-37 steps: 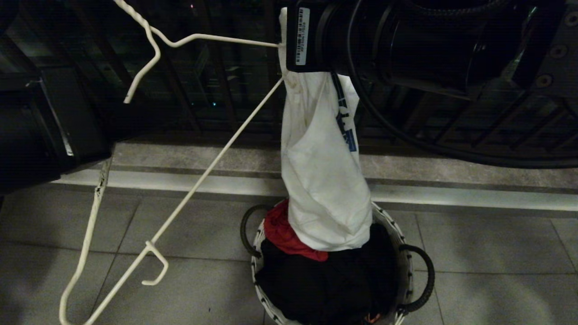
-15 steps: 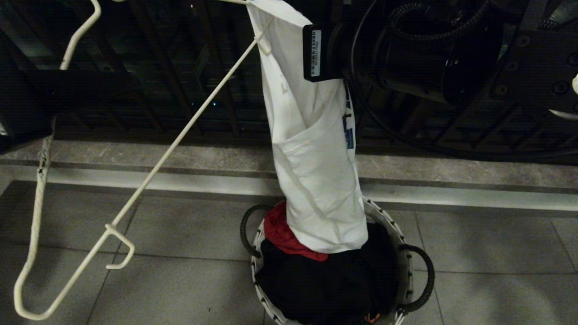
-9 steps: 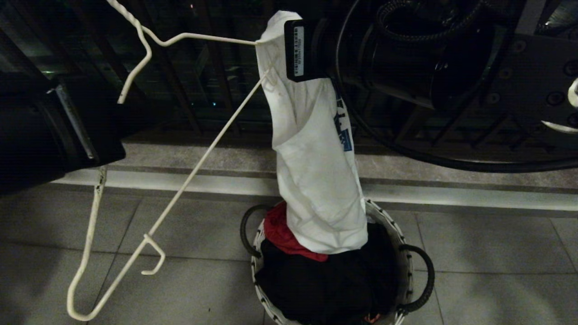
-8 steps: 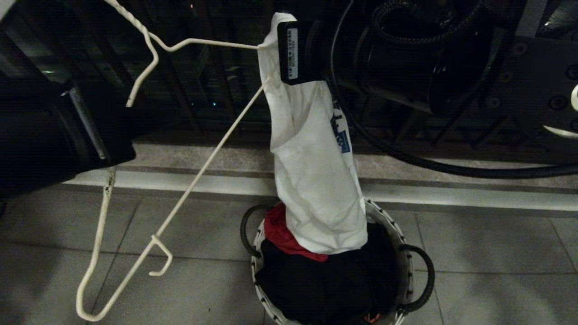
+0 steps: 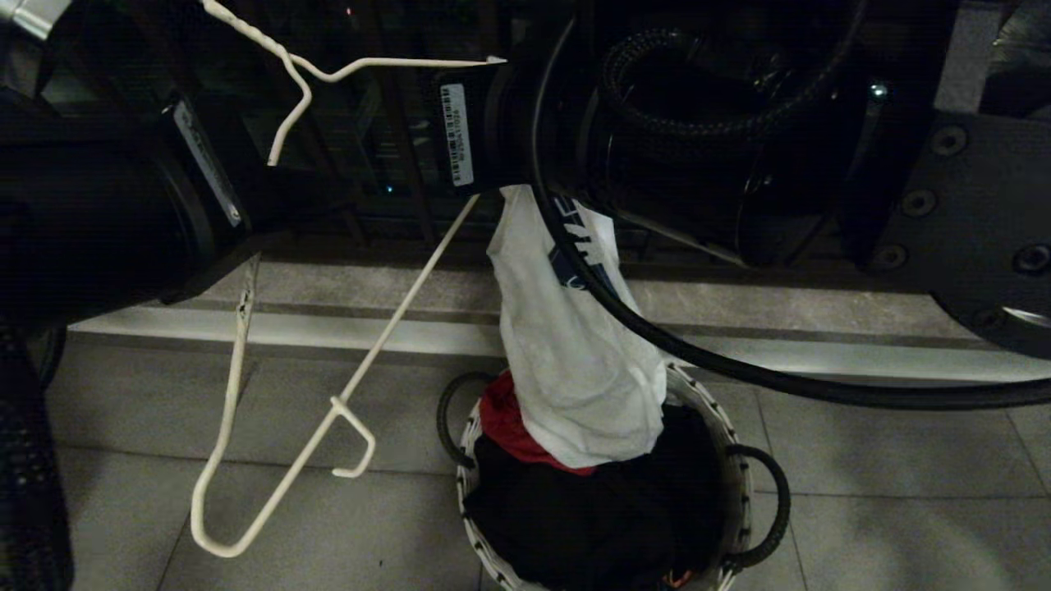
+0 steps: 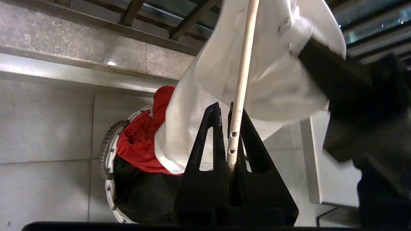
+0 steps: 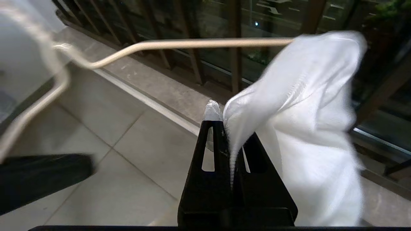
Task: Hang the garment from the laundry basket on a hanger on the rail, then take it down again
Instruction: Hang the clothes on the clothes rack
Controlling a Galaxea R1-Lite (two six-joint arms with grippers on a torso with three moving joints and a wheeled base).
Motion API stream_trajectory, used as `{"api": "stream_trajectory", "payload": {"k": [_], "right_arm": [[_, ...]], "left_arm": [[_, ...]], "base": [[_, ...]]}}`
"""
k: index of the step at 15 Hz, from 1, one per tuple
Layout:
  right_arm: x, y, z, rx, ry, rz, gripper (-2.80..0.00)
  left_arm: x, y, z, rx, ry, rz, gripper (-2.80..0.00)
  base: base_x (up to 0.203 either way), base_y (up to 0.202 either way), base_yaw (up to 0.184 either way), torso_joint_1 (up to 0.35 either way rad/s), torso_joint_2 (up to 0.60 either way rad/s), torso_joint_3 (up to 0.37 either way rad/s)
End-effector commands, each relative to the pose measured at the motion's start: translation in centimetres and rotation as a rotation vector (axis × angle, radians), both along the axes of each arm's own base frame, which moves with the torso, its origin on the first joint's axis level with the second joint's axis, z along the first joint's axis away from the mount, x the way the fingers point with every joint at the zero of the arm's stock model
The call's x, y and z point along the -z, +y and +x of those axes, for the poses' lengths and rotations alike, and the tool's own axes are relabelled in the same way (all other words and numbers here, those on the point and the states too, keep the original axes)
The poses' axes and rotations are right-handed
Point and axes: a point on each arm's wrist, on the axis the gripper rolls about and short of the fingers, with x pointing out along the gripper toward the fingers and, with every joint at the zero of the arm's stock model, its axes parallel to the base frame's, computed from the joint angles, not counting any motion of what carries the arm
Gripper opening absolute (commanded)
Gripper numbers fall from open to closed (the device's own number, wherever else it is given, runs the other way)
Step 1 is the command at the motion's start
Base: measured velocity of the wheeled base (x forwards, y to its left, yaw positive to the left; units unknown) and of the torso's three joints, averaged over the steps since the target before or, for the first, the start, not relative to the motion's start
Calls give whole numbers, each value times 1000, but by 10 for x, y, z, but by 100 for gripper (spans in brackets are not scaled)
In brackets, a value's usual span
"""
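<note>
The white garment (image 5: 575, 361) hangs in a bunch from my right gripper (image 7: 226, 125), which is shut on a ribbed fold of it. Its lower end rests in the laundry basket (image 5: 470, 447). The white wire hanger (image 5: 394, 316) hangs tilted beside it, and one shoulder wire (image 7: 192, 43) runs into the cloth (image 7: 314, 128). My left gripper (image 6: 224, 107) is shut on a straight hanger wire (image 6: 240, 80), with the garment (image 6: 273, 80) just beyond. In the head view both arms hide their grippers. The rail is out of view.
A red cloth (image 5: 509, 419) and dark clothes (image 5: 591, 517) fill the basket, which stands on a tiled floor. A raised stone kerb (image 5: 821, 328) and dark balcony bars (image 7: 236, 48) lie behind it. My right arm (image 5: 698, 139) fills the upper head view.
My right arm has swung left and closer, now covering the garment's top. My left arm has reached further in, and the hanger has shifted right. The garment's lower end stays in the basket.
</note>
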Motion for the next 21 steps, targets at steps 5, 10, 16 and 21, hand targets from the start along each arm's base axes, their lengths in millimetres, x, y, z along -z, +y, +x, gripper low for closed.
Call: {"api": "stream_trajectory", "payload": {"k": [5,10,16,21], "right_arm": [[4,-7,0,26,9,-24,-280],[22,-22,14,101,48,-85,-280],[32,-37,41,190,58,-136,-280],[40,-36,43,190,72,-156,-280]], "left_arm": [[-11,11,-3,-69,-44,-15,-280],[-22,26,-21,-65,-110,-20,-280],[-25,28,-35,-2,-137,-26,-280],[-21,27,-51,105,-109,-4,-280]], "base": [[0,0,0,0,0,0],[0,0,0,0,0,0],[0,0,0,0,0,0],[0,0,0,0,0,0]]}}
